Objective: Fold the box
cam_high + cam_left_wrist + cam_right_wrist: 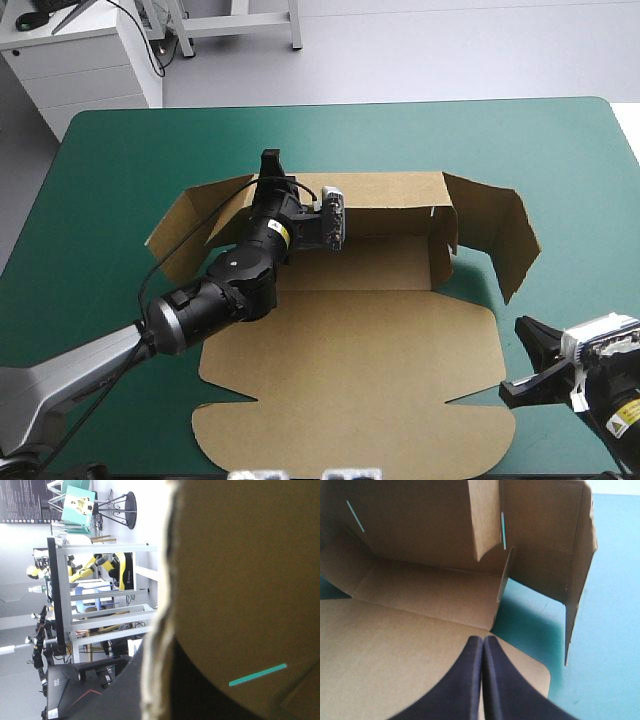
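Across the middle of the teal-green table (pixel 120 160) lies the brown box (pixel 350 350), its back wall and side flaps raised and its lid flat toward the near edge. The left gripper (pixel 270 165) pinches the back wall's left end, fingers nearly closed on the board. The right gripper (pixel 530 362), fingers pressed together and empty, hovers at the lid's right edge.

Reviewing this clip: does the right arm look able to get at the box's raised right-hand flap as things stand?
Probably yes. The right pincer, shut, sits at the right edge of the box's flat lid; the upright flap stands just ahead and to the side, with only bare teal-green cover between.
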Robot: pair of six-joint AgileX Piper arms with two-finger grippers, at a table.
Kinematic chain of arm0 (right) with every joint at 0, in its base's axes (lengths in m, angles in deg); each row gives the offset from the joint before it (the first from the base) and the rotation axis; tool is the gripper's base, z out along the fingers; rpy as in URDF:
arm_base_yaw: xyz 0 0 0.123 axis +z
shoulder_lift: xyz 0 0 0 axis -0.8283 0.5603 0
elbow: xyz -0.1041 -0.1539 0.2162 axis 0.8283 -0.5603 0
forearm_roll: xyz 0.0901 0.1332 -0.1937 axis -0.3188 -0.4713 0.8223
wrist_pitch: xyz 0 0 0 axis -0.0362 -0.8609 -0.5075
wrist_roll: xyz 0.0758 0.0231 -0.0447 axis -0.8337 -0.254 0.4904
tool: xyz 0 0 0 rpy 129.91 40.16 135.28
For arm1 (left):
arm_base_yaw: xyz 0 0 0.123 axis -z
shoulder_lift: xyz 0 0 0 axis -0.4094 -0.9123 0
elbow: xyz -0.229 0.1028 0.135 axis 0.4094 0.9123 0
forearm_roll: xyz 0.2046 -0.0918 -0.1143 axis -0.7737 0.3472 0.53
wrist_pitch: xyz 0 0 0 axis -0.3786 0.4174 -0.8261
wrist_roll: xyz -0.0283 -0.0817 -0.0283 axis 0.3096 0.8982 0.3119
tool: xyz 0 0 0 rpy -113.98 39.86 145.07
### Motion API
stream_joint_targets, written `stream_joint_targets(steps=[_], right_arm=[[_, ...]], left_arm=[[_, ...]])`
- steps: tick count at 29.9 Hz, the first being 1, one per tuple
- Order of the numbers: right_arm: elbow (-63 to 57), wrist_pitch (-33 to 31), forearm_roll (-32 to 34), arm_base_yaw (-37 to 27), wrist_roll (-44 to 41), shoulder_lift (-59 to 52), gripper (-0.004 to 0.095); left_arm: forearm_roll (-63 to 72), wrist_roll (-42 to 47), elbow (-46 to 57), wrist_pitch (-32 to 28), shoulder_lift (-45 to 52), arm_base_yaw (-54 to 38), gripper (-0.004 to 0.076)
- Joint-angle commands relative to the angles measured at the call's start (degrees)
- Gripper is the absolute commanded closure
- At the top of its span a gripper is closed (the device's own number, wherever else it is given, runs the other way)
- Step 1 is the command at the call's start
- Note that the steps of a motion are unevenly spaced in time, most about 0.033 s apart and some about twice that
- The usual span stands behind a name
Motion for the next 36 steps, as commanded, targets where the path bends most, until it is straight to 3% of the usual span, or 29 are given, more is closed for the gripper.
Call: stream_joint_targets(steps=[1, 5, 11, 21, 28, 36], right_arm=[[5.76, 3.37, -0.11, 0.04, 0.08, 4.25, 0.0926], [11.55, 1.82, 0.26, 0.04, 1.04, 10.19, 0.0926], [22.31, 0.87, 6.98, 0.04, 0.37, 21.66, 0.0926], [44.6, -4.95, 8.1, 0.04, 0.63, 43.99, 0.0927], [60.68, -13.1, 8.48, -2.89, 2.19, 58.8, 0.0927], [75.38, -23.55, 3.01, -7.34, 5.32, 73.48, 0.0927]], left_arm=[[-2.7, 2.99, -1.55, 0.91, 1.43, 0.46, 0.0731], [-2.7, 3.46, -1.4, 0.8, 1.39, 0.46, 0.0731], [-2.7, 5.33, -1.26, 1.11, 1.39, 0.46, 0.0731], [-2.98, 6.38, 0.72, 1.73, 1.39, 0.46, 0.0731], [-6.83, 11.22, 0.72, 2.29, 1.39, 0.46, 0.0731], [-7.9, 11.34, 0.72, 2.17, 1.39, 0.46, 0.0731]])
